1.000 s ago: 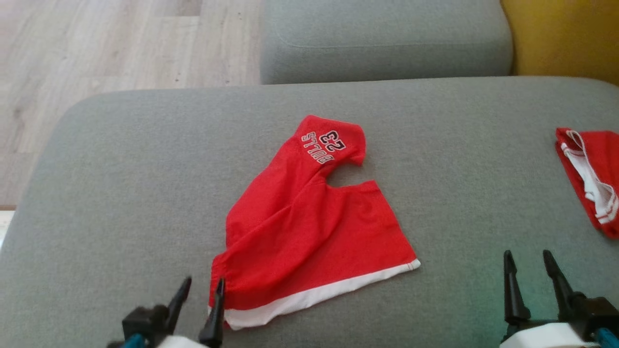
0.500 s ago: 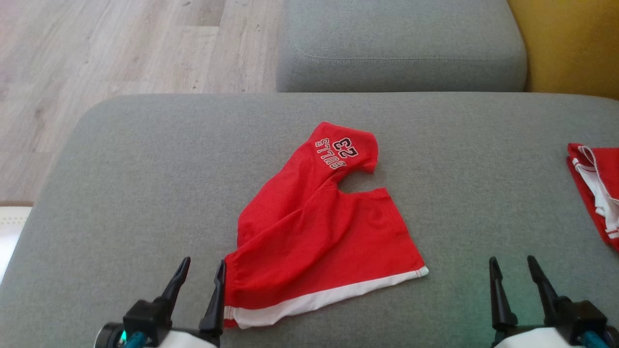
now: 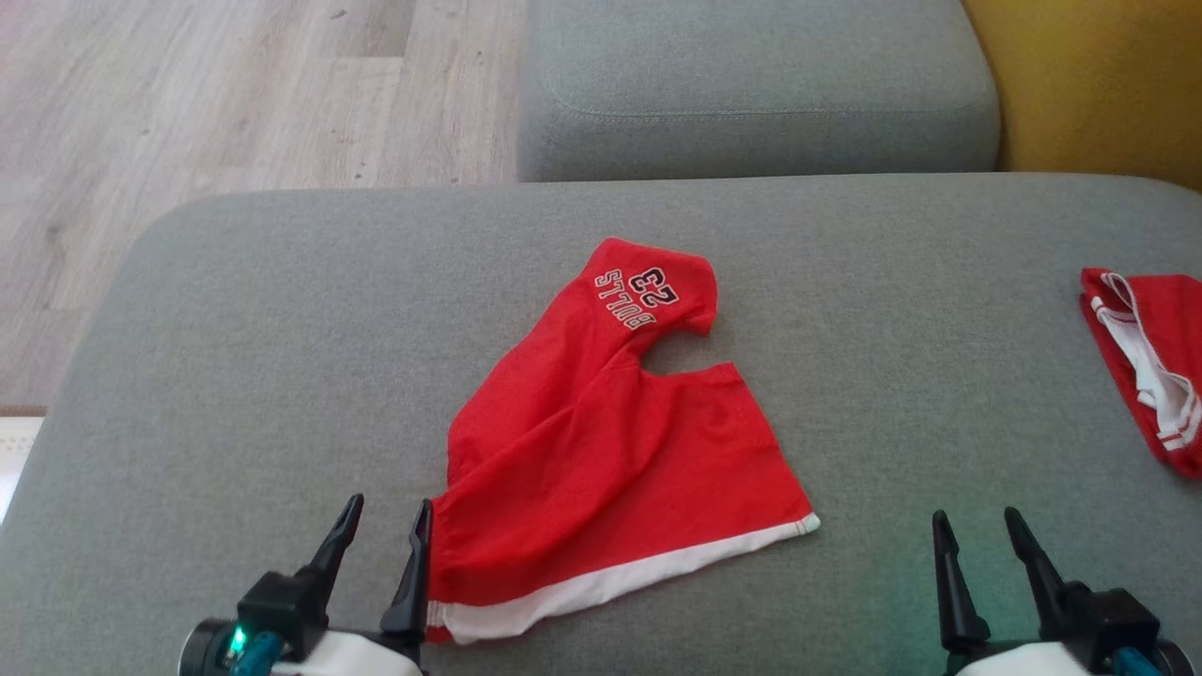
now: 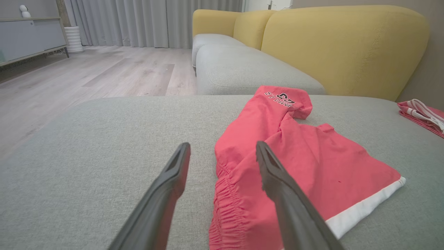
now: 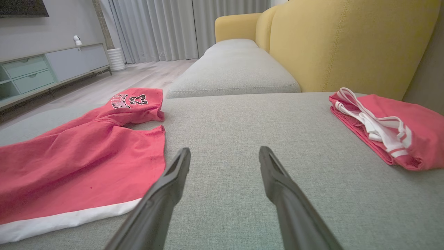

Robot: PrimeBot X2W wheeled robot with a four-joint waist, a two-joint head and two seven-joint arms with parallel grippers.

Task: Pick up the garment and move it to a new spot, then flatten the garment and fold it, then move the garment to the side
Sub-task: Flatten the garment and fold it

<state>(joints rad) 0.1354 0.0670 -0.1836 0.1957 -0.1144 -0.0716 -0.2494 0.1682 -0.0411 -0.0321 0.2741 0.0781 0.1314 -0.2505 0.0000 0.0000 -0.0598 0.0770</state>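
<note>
From the head: shows the red garment [image 3: 610,441] rumpled midway on the grey sofa cushion [image 3: 282,329], left end effector [image 3: 391,500] open beside its gathered edge, right end effector [image 3: 974,514] open, well apart; both wrists cut off below. From the left wrist: puts that gathered edge between the spread fingers [image 4: 173,173], contact unclear. From the right wrist: adds more of a second red garment [image 5: 385,128], clipped at the head view's edge.
</note>
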